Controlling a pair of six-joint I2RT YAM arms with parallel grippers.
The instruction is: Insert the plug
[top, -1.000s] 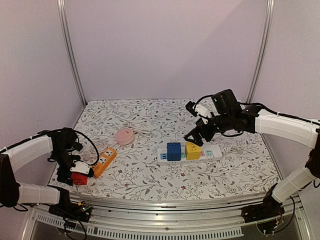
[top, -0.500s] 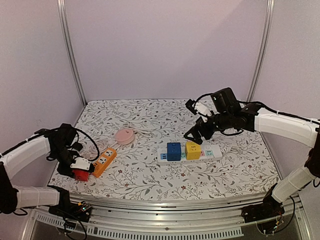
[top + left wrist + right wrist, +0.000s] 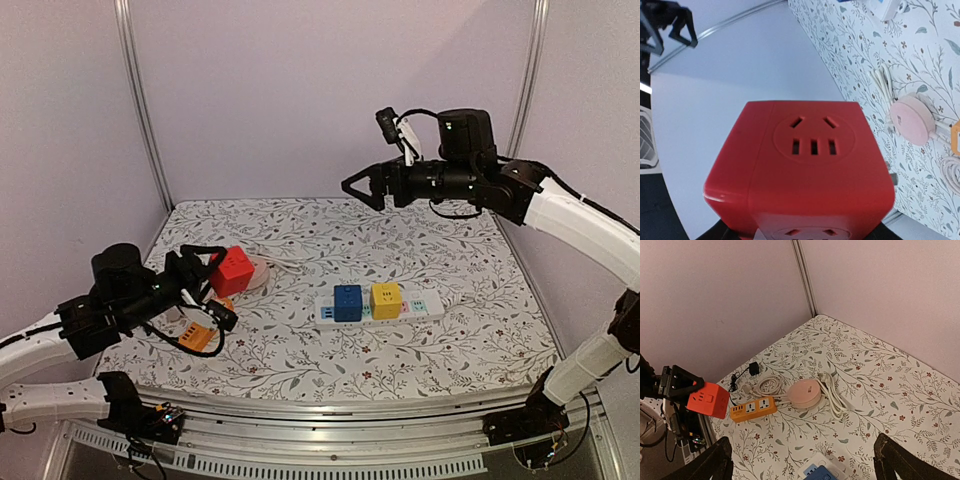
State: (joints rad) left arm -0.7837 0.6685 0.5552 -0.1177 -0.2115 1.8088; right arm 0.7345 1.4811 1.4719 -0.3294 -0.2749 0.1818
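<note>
Left gripper (image 3: 224, 280): your left jaws are pinching the red cube plug (image 3: 233, 270) by two opposite sides and holding it clear above the worktop (image 3: 470, 340).
Red cube plug: it is hanging tilted in the air at about 9 o'clock from the white power strip (image 3: 425, 305), well apart from it. In the wrist view a face with socket holes is pointing at the camera.
Right gripper (image 3: 362, 190): your right jaws are standing spread wide, gripping nothing, and hovering high at about 12 o'clock from the strip.
White power strip: it is lying flat near the middle of the worktop, carrying a blue cube (image 3: 347, 301) and a yellow cube (image 3: 386, 299) side by side.
Orange power strip (image 3: 752, 408): it is lying at 9 o'clock, partly under your left arm.
Pink round reel (image 3: 803, 393): it is sitting just beside the orange strip, at its 3 o'clock in the right wrist view, with white cable looping next to it.
</note>
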